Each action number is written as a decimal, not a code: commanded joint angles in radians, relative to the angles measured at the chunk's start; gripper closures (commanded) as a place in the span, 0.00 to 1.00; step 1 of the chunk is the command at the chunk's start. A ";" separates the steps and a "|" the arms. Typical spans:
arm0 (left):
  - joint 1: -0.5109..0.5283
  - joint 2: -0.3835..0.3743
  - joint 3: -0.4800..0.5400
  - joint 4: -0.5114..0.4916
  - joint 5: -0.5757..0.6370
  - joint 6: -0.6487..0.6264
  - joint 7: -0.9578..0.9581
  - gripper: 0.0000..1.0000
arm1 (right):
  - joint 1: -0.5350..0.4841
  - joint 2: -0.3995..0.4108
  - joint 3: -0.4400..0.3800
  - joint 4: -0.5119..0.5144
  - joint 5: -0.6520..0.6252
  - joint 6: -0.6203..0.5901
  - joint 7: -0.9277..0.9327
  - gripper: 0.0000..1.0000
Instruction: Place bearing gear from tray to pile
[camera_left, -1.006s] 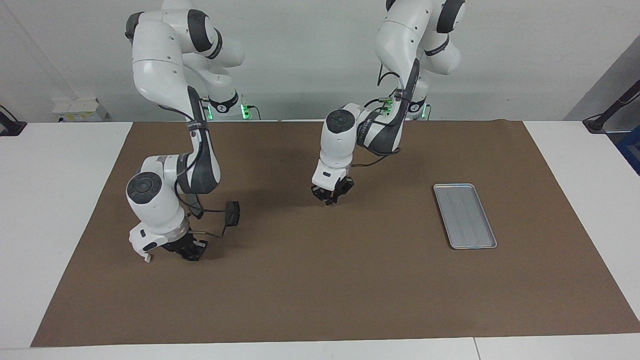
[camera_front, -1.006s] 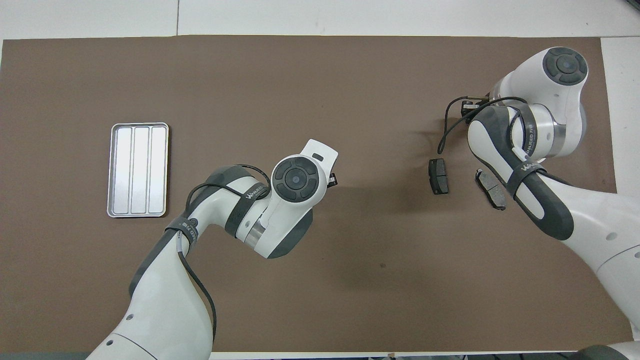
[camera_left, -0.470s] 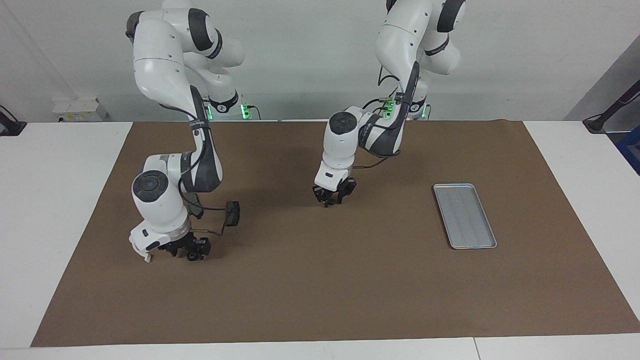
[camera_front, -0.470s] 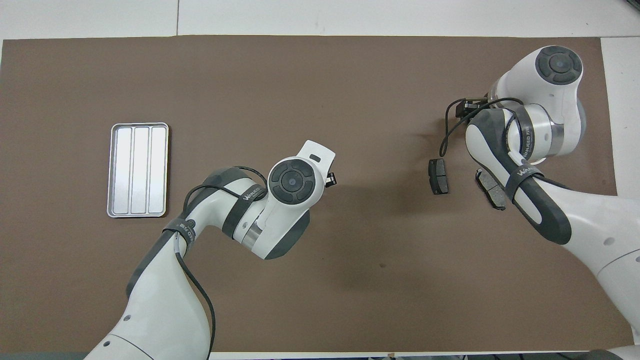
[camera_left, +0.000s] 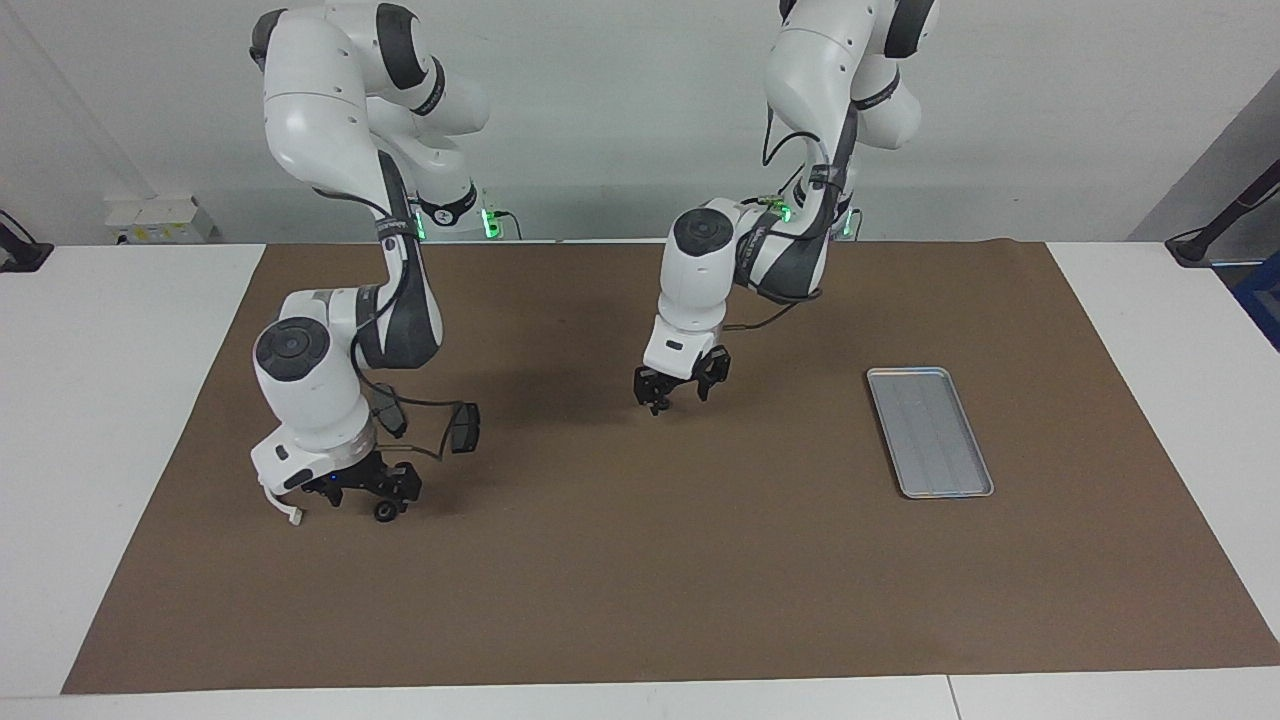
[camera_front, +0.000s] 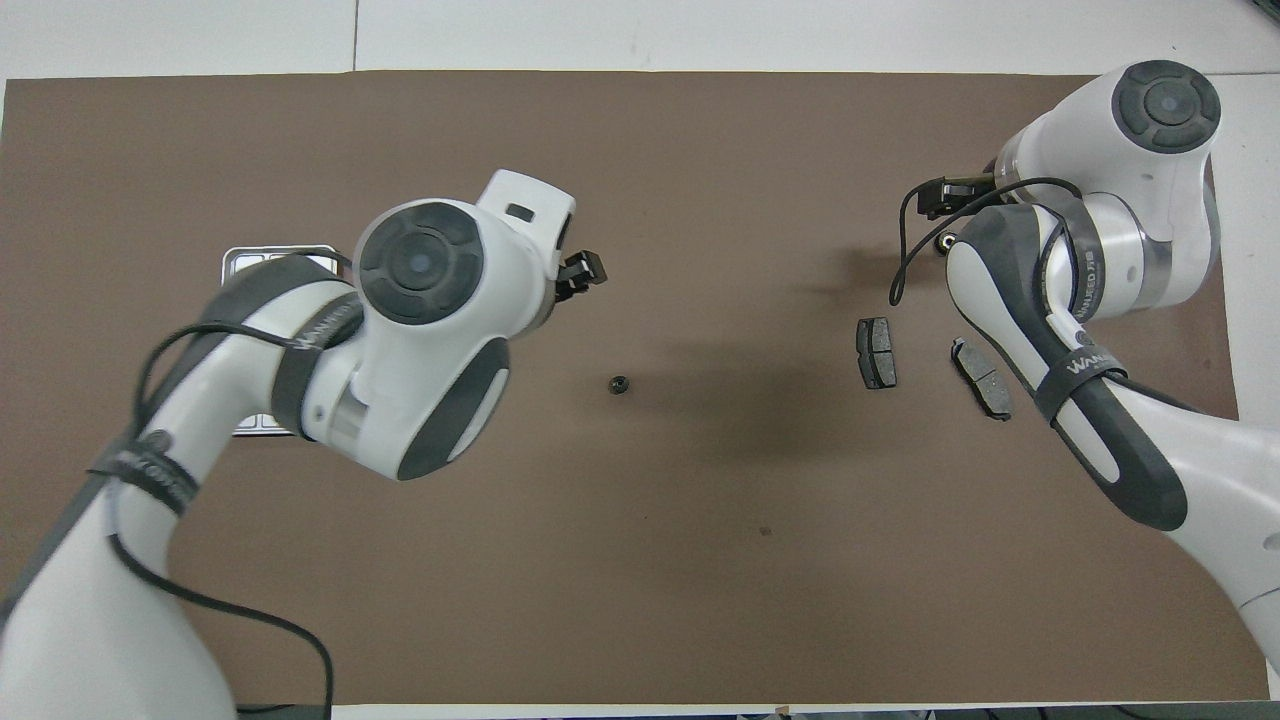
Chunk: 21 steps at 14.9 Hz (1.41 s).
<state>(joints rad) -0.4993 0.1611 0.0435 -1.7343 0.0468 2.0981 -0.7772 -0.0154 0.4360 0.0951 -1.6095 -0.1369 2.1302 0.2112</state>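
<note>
Left gripper (camera_left: 683, 392) up over the middle of the brown mat (camera_left: 640, 600), fingers spread, gripping nothing. On the mat under those fingers, loose: the small dark bearing gear (camera_front: 618, 384). Well apart from the fingers, toward the left arm's end of the table: the tray (camera_left: 930, 375). Gear between tray and pile, well short of the pile.

Right gripper (camera_left: 380, 490) low over the mat at the right arm's end; open, gripping nothing. Just under it, a small dark round part (camera_left: 383, 512); lying, not held. Near it on the mat, the two dark brake pads (camera_front: 876, 352) (camera_front: 982, 378), side by side, apart from each other
</note>
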 joint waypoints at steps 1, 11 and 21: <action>0.218 -0.112 0.007 0.076 0.018 -0.151 0.294 0.00 | 0.017 -0.055 0.040 -0.010 0.075 -0.100 0.109 0.00; 0.440 -0.229 0.001 0.147 -0.033 -0.622 0.671 0.00 | 0.416 -0.060 0.055 0.027 0.094 -0.193 0.884 0.00; 0.426 -0.207 0.001 0.177 -0.035 -0.662 0.687 0.00 | 0.557 0.133 0.054 0.034 0.040 0.028 1.090 0.00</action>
<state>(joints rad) -0.0523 -0.0427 0.0328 -1.5570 0.0207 1.4690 -0.1028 0.5453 0.5357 0.1521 -1.5828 -0.0720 2.1112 1.2836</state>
